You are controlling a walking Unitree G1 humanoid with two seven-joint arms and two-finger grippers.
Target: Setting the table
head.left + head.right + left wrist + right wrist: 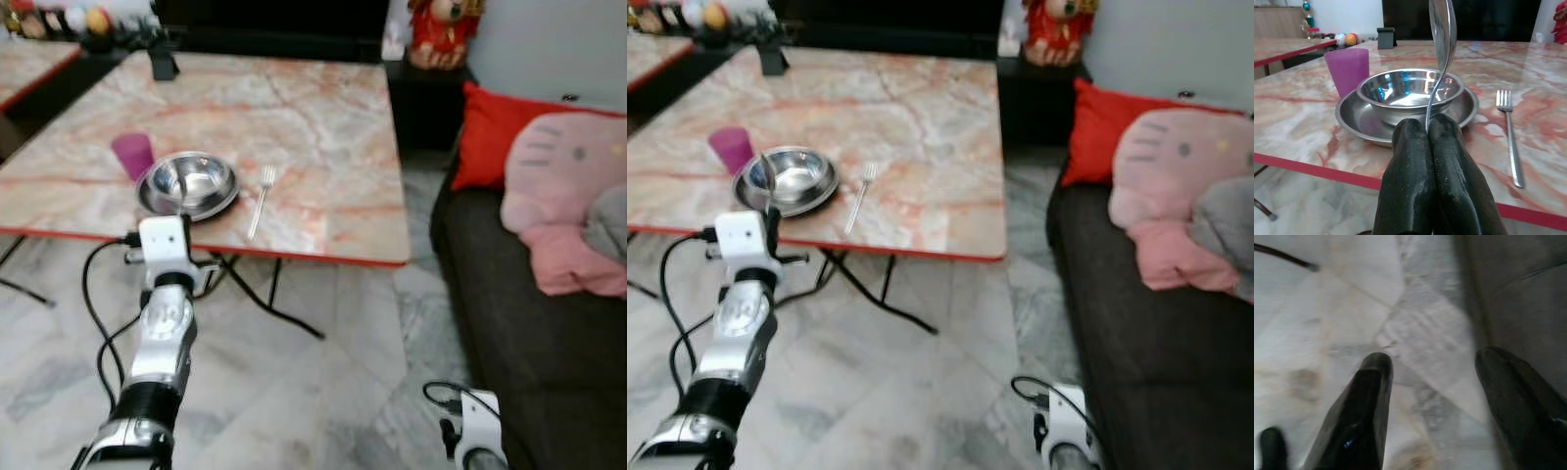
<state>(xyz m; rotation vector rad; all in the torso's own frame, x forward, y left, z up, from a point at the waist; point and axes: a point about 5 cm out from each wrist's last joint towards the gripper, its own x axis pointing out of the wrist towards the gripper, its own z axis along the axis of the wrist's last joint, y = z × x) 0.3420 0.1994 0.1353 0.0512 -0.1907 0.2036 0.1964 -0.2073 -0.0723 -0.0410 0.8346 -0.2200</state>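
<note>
A steel bowl (pixel 188 179) sits on a steel plate (pixel 223 203) near the front edge of the marble table (pixel 323 117). A purple cup (pixel 132 155) stands just left of them, and a fork (pixel 261 201) lies to their right. My left gripper (pixel 1427 126) is shut on the handle of a spoon (pixel 1442 29), held upright just in front of the table edge and facing the bowl. My right gripper (pixel 1432 367) hangs open low over the marble floor beside the sofa, with nothing between its fingers.
A dark sofa (pixel 549 333) with a red cushion (pixel 490 132) and a pink plush pillow (pixel 568 166) runs along the right. A black holder (pixel 162 64) stands at the table's far edge. Folding legs (pixel 274 304) cross under the table. A second table (pixel 29 59) is at the far left.
</note>
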